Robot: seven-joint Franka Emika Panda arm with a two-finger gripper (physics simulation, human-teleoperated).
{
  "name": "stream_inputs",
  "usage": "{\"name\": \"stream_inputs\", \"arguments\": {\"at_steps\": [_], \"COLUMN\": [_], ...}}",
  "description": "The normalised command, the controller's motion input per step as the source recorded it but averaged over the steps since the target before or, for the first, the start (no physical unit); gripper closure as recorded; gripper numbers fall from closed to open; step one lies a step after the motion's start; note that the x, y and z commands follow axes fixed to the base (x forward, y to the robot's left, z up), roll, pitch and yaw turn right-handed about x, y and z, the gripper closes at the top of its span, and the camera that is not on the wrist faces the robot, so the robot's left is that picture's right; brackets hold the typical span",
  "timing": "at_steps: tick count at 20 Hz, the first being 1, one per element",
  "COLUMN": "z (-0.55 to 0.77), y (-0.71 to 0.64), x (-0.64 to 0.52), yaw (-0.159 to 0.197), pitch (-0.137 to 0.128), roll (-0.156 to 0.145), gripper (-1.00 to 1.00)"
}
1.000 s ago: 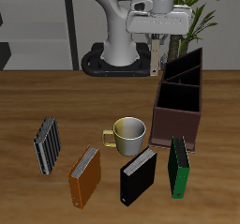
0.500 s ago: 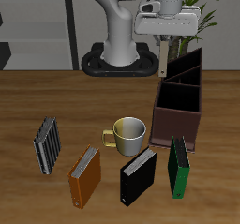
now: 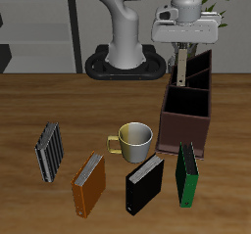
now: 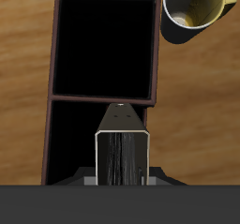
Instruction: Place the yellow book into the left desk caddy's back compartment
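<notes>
My gripper [image 3: 181, 54] is shut on the yellow book [image 3: 181, 70], which hangs upright from the fingers. It is above the left desk caddy [image 3: 169, 111], a long dark maroon box with a black inside. The book's lower edge is over the caddy's rear sections, behind the large front cell. In the wrist view the book [image 4: 122, 155] appears edge-on between the fingers, over a black cell [image 4: 75, 143] behind a divider; the big cell [image 4: 103, 45] lies beyond it. The back compartment [image 3: 203, 62] is partly hidden by the book and hand.
A grey-white mug [image 3: 134, 138] with a yellow handle stands beside the caddy's front end; it also shows in the wrist view [image 4: 195, 5]. A grey striped book [image 3: 49, 150], an orange-brown book [image 3: 88, 183], a black book [image 3: 145, 182] and a green book [image 3: 186, 174] stand near the front edge.
My gripper has carried the yellow book sideways from beside the caddy to above it and slightly lower. Nothing else has moved.
</notes>
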Motion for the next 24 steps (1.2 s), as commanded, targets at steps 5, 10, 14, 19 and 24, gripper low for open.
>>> {"name": "stream_inputs", "arguments": {"at_steps": [5, 10, 14, 19, 24], "z": [-0.1, -0.02, -0.07, -0.09, -0.13], "y": [0.3, 0.16, 0.18, -0.01, -0.02], "x": [0.04, -0.03, 0.02, -0.05, 0.11], "yaw": [-0.031, -0.009, -0.029, -0.011, -0.038], "pitch": [0.021, 0.009, 0.008, 0.01, 0.013], "roll": [0.034, 0.029, 0.025, 0.002, -0.018], "gripper": [1.0, 1.0, 1.0, 1.0, 1.0]}}
